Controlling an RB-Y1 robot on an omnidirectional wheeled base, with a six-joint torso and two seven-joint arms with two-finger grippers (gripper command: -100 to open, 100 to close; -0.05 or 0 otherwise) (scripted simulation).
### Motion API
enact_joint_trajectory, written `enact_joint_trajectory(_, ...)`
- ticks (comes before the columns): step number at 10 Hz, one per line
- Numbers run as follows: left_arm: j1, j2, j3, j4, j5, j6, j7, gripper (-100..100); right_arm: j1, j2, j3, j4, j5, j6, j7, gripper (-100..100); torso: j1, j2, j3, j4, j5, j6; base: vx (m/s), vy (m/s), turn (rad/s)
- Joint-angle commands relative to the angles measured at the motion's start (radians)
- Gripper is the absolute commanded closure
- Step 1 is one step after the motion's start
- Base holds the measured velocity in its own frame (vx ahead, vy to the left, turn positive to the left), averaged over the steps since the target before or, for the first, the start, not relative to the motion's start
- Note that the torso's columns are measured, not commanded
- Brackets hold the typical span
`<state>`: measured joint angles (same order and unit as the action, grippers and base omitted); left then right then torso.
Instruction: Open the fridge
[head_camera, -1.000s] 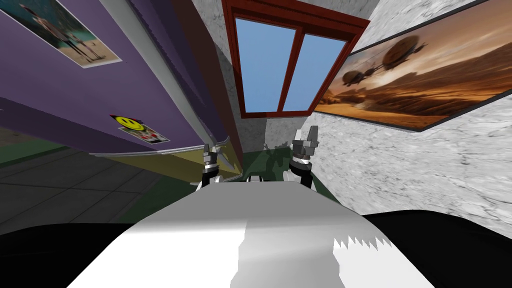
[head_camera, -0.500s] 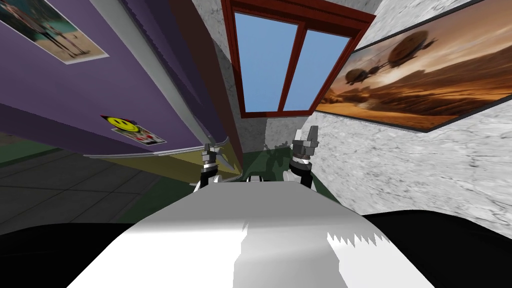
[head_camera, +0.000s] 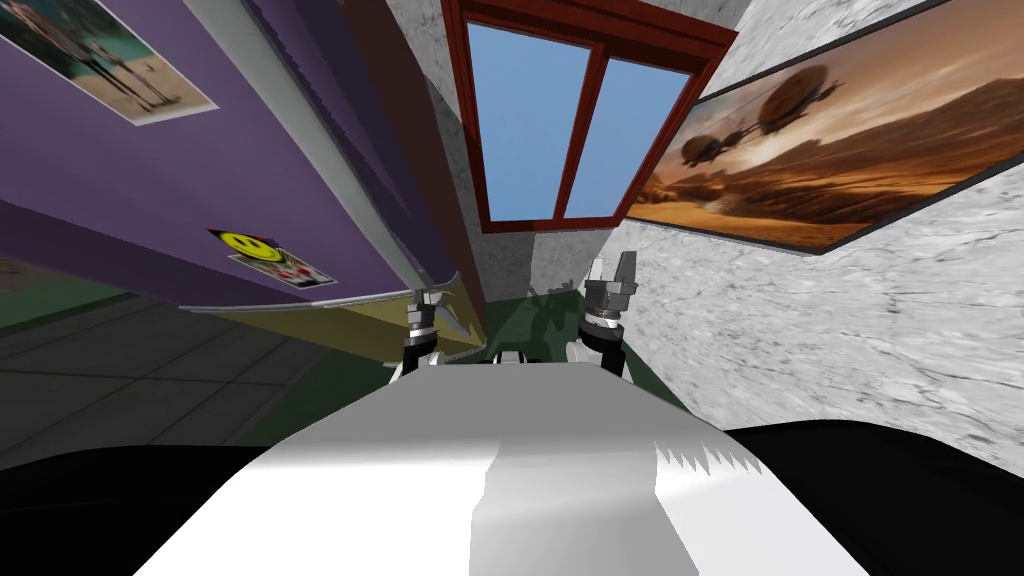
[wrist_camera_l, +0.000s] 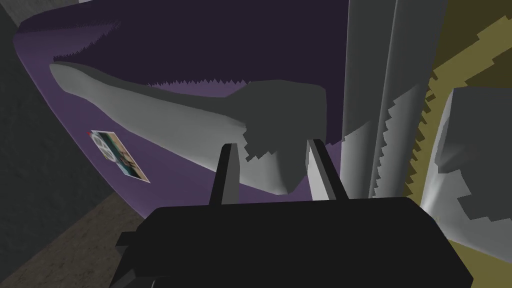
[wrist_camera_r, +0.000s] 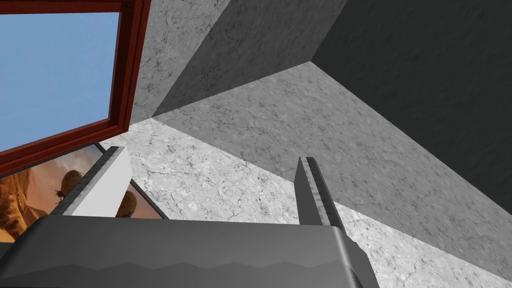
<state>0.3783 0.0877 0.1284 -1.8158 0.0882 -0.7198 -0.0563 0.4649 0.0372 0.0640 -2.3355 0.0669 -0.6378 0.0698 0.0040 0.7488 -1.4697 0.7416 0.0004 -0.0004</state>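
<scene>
The left gripper clamps the fridge door's rigid grey handle, a sound hold for a probably heavy swing; the right gripper stands open.

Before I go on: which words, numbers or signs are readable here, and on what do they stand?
No readable words or numbers.
Yellow smiley face: a sign, not text, on the purple fridge door.
Card just below it: red marks, too small to read.
Photo on the door and painting on the wall: no lettering visible.
</scene>
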Motion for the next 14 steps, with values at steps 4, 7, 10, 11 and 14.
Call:
enact_joint_trajectory(4,0.016,0.075,-0.060,-0.037,-0.010,0.011,0.076,100,0.000,0.000,0.000,0.000,0.000,0.000,0.000,0,0.005,-0.001,-0.002,0.004,-0.002,-0.006,-0.336,0.135,-0.109)
enact_joint_trajectory(7,0.028,0.125,-0.099,-0.062,-0.016,0.018,0.125,100,0.000,0.000,0.000,0.000,0.000,0.000,0.000,0,0.001,-0.004,-0.004,0.004,-0.004,-0.004,-0.388,0.180,-0.118)
enact_joint_trajectory(10,0.049,0.144,-0.134,-0.061,-0.027,0.017,0.143,100,0.000,0.000,0.000,0.000,0.000,0.000,0.000,0,-0.009,-0.016,-0.010,0.001,-0.006,-0.002,-0.234,0.109,-0.070)
enact_joint_trajectory(11,0.058,0.160,-0.149,-0.071,-0.030,0.007,0.156,100,0.000,0.000,0.000,0.000,0.000,0.000,0.000,0,-0.006,-0.017,-0.012,-0.002,-0.005,0.000,-0.202,0.232,-0.112)
enact_joint_trajectory(14,0.076,0.192,-0.178,-0.091,-0.037,-0.013,0.182,100,0.000,0.000,0.000,0.000,0.000,0.000,0.000,0,0.004,-0.007,-0.005,0.002,-0.001,-0.005,-0.226,0.168,-0.091)
